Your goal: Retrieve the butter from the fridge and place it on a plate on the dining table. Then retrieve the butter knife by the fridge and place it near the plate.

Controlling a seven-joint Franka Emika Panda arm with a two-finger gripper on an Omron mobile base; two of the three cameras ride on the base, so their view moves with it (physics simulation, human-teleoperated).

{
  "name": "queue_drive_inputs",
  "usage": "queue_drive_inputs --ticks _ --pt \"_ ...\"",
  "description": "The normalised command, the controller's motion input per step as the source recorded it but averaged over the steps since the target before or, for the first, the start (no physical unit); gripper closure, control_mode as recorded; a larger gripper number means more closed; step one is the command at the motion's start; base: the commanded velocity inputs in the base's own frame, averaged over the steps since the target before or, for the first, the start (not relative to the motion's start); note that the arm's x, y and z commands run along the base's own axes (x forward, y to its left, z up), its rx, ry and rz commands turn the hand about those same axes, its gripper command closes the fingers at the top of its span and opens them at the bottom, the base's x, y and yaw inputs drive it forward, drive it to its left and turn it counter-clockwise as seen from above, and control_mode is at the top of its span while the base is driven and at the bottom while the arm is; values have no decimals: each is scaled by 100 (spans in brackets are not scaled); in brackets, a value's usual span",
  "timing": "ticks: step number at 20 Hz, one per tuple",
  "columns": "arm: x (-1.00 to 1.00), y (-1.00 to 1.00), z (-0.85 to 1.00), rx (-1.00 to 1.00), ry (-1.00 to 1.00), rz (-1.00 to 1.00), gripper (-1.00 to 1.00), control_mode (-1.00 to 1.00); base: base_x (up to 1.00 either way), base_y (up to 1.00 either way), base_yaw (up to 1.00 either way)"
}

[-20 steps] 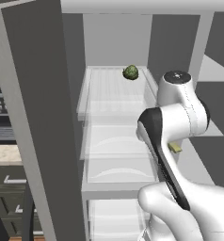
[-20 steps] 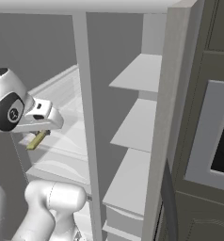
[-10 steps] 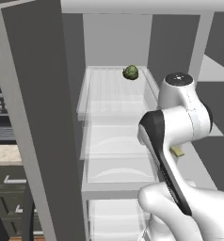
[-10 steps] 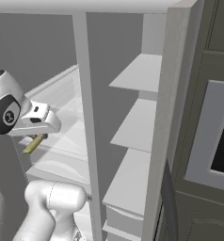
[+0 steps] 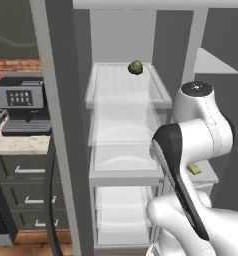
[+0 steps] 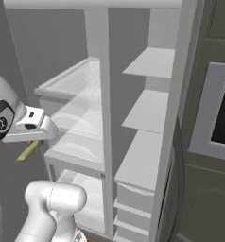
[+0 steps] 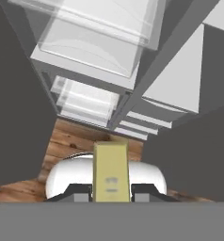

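Inside the open fridge (image 5: 122,125), seen from the left base, a small green ball (image 5: 135,67) sits on the top shelf; from the right base, the butter (image 6: 28,151) pokes out under the hand; the hand camera shows the gripper (image 7: 112,192) clamped on it.

White arm bent sharply at elbow, forearm raised in front of base; wrist turned so hand looks down toward floor; pincer (image 7: 111,192) closed tight on butter (image 7: 111,172), stick poking fwd between tips.
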Motion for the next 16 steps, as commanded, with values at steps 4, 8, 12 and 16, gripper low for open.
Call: queue_drive_inputs --ticks 4,8,12,16 --pt "0 0 0 0 0 0 100 100 -82 8 0" --pt "0 0 0 0 0 0 100 100 -78 1 0" --pt "0 0 0 0 0 0 100 100 -68 16 0" --pt "0 0 0 0 0 0 100 100 -65 31 1"
